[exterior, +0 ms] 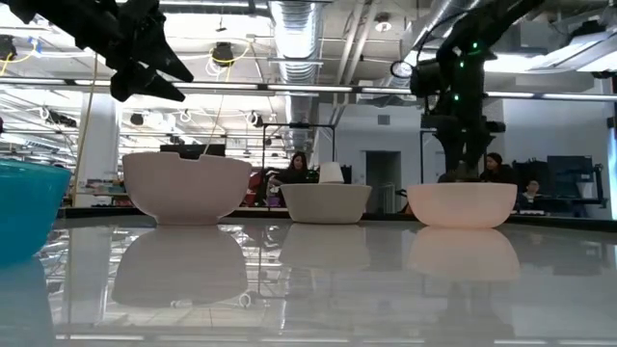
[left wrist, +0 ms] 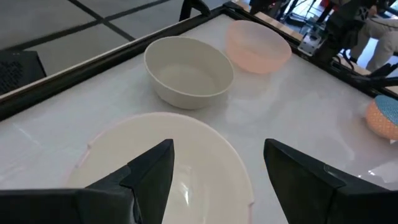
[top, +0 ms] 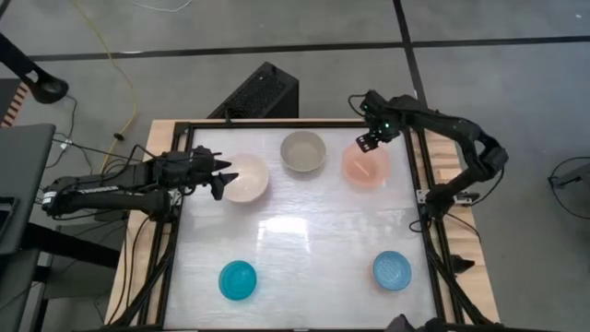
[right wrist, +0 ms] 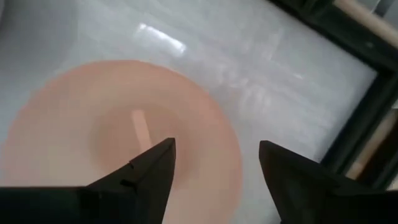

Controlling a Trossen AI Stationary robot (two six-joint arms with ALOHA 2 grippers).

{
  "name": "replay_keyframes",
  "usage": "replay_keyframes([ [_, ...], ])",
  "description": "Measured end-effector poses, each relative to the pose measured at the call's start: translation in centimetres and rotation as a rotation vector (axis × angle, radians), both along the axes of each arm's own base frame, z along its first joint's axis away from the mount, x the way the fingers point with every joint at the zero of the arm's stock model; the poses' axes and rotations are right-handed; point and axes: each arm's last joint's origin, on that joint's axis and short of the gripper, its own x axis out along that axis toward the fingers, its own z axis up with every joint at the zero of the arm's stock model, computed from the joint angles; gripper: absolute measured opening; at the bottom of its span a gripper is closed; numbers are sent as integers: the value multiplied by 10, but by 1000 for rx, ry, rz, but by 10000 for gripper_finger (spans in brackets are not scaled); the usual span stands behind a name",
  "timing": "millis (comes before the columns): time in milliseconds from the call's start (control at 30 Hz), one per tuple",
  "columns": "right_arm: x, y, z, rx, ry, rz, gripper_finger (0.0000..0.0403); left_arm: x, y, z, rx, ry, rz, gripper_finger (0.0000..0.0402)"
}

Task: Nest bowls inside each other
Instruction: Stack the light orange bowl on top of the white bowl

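Observation:
Five bowls rest on their bases on the white table. The cream-white bowl [top: 249,179] is at the far left, the grey-beige bowl [top: 303,151] at the far middle and the salmon pink bowl [top: 366,167] at the far right. The teal-blue bowl [top: 238,279] is near left and the light blue bowl [top: 392,270] near right. My left gripper [top: 222,175] hangs open above the cream-white bowl's [left wrist: 186,155] left rim. My right gripper [right wrist: 217,165] points down, open, above the pink bowl's [right wrist: 93,155] far rim, one finger over the inside and one outside.
A black frame [top: 184,184] borders the table, with wooden strips outside it. A black box [top: 263,92] stands on the floor beyond the far edge. The table's middle [top: 304,231] is bare. People sit in the room behind, seen in the low view.

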Motion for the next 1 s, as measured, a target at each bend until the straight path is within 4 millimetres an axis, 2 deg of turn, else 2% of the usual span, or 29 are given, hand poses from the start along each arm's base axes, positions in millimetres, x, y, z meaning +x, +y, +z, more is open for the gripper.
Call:
replay_keyframes([
  [300,-11,-14,-47,158,24,22,270,-1,0,-2,-25,7,5,238],
  [433,-9,-15,-57,203,10,30,255,-1,0,-3,-30,18,6,238],
  [600,-4,-15,-59,196,1,46,180,-1,0,-3,-30,23,5,238],
  [800,-5,-15,-58,202,-3,48,34,-3,0,-10,-36,74,14,238],
  [933,-1,-12,-50,208,6,58,29,-4,0,-16,-37,105,19,238],
  [1000,1,-7,-39,202,18,66,33,-4,0,-18,-23,123,24,238],
])
